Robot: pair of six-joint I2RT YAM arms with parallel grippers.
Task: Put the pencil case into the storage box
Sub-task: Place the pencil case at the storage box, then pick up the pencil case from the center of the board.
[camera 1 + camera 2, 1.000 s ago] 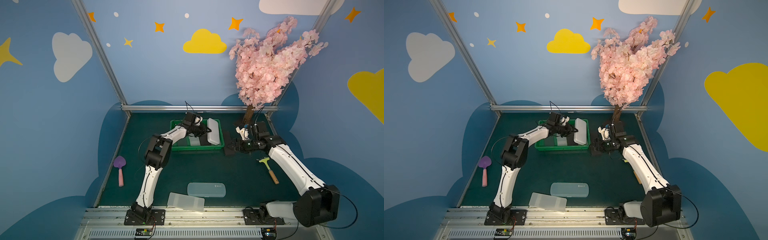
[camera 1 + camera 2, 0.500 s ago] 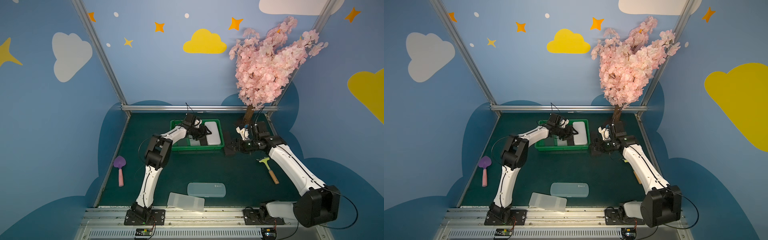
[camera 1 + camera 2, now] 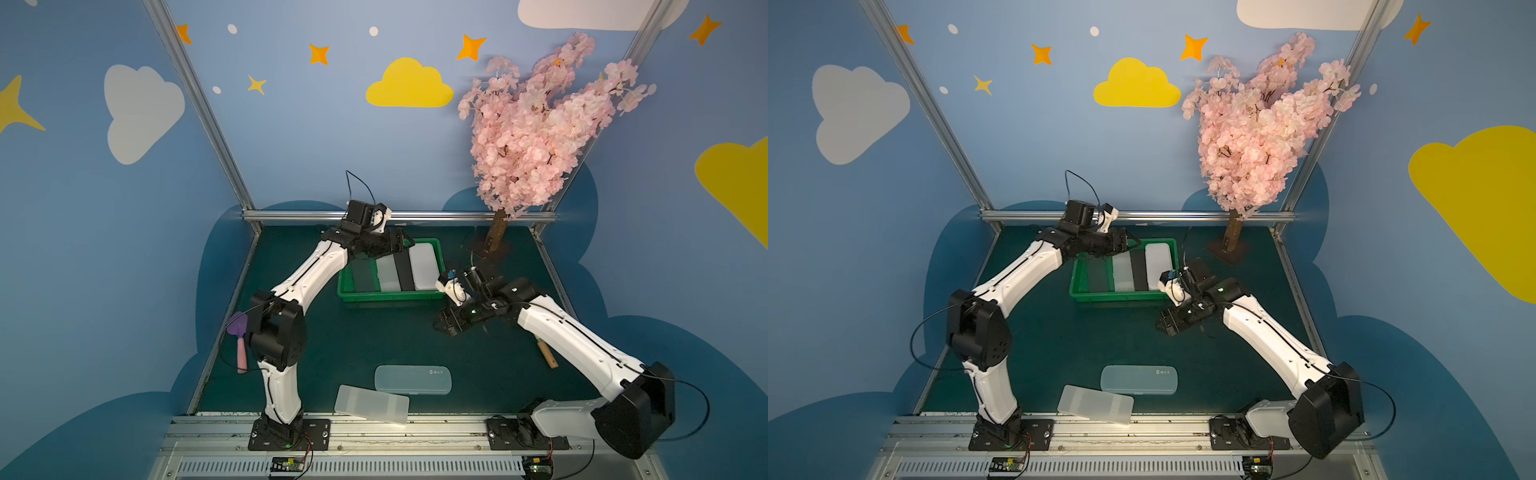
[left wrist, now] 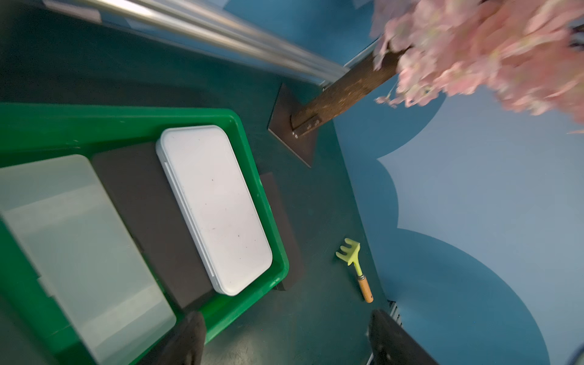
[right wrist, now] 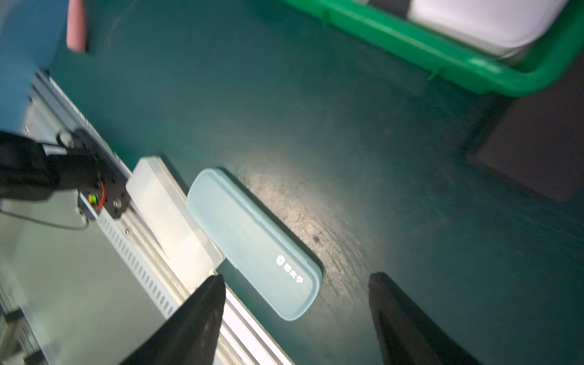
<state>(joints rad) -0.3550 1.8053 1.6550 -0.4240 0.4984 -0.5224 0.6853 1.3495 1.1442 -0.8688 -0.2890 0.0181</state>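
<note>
**Storage box** [image 3: 390,296]: stands at the rear middle of the tabletop [image 3: 353,345].

**Contents:** the white pencil case [image 3: 424,266] lies flat inside, along the wall on the robot's right. Beside it in the box are a dark flat piece [image 3: 404,270] and a frosted pencil case [image 3: 388,274].

**Left pincer** [image 4: 284,319]: hangs above the far rim of the box. Its jaws stand wide apart with nothing between them.

**Right pincer** [image 5: 297,278]: off the box, near its front right corner, above bare tabletop. Its jaws are likewise apart and empty.

**Outside the box:** a pale blue pencil case [image 3: 412,379] lies flat near the front. A clear pencil case [image 3: 372,404] lies just beside it and overlaps the front rail. Whether the two touch cannot be confirmed.

**Other items:** a yellow rake [image 4: 354,265] lies on the robot's right. A pink tree [image 3: 536,137] stands in the rear corner.
</note>
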